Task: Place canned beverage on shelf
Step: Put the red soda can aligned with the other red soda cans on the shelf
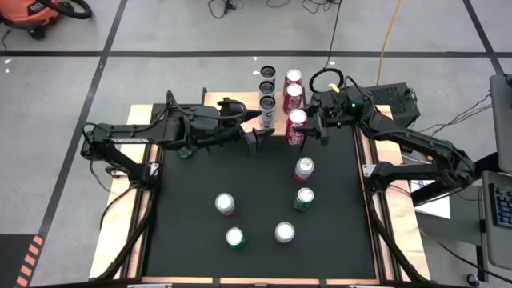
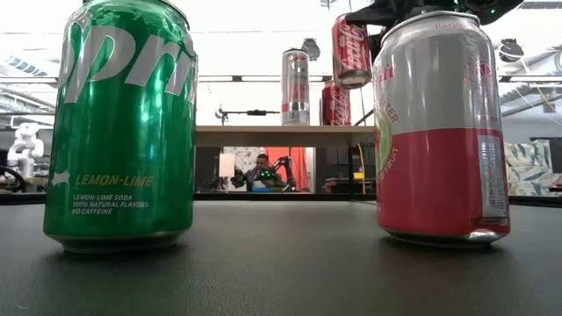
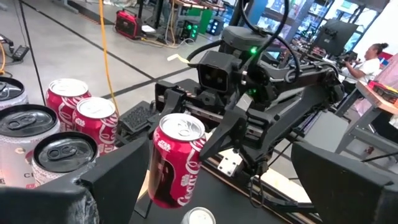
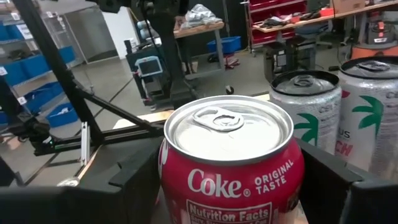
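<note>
The shelf (image 1: 232,99) stands at the table's far edge, and its light plank (image 2: 263,135) shows in the low view. Several silver cans (image 1: 267,88) and two red cans (image 1: 293,84) stand on it in two rows. My right gripper (image 1: 309,126) is shut on a red Coke can (image 1: 297,128) at the near end of the red row, above plank height (image 2: 351,48). My left gripper (image 1: 258,141) hangs open just left of that can, pointing at it, with nothing between its fingers. My right gripper pinches the Coke can's side wall (image 4: 171,186), below the rim, between its two fingers, one on each side. The fingers (image 3: 219,135) come in level from the table's right. The can is top up, tipped a little, and lifted clear of the plank.
Several loose cans stand on the black table: a pink one (image 1: 304,169), a green one (image 1: 304,198), others nearer (image 1: 234,238). In the low view a green Sprite can (image 2: 123,123) and a pink-white can (image 2: 439,123) loom close. A person (image 3: 376,56) sits beyond the table.
</note>
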`<state>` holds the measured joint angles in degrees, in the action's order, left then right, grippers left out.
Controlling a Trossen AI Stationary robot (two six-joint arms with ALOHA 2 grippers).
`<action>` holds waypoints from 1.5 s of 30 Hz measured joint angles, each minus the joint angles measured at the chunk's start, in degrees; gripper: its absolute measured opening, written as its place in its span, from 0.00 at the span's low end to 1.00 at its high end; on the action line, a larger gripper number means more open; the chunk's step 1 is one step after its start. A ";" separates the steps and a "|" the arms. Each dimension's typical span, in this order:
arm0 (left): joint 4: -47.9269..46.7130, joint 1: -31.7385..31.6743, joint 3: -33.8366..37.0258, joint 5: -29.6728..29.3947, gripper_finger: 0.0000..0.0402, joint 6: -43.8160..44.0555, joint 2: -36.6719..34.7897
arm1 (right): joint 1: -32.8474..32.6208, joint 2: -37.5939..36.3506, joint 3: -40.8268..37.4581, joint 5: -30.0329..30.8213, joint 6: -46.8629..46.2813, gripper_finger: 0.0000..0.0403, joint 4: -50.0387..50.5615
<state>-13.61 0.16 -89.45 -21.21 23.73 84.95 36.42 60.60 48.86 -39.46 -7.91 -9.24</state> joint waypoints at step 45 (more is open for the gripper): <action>-2.49 0.35 0.02 -0.48 0.98 1.03 0.00 | 4.88 5.88 0.00 -2.17 8.70 0.68 0.95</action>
<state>-16.10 0.51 -89.43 -21.69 24.76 84.95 41.30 66.48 48.86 -41.63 0.79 -8.29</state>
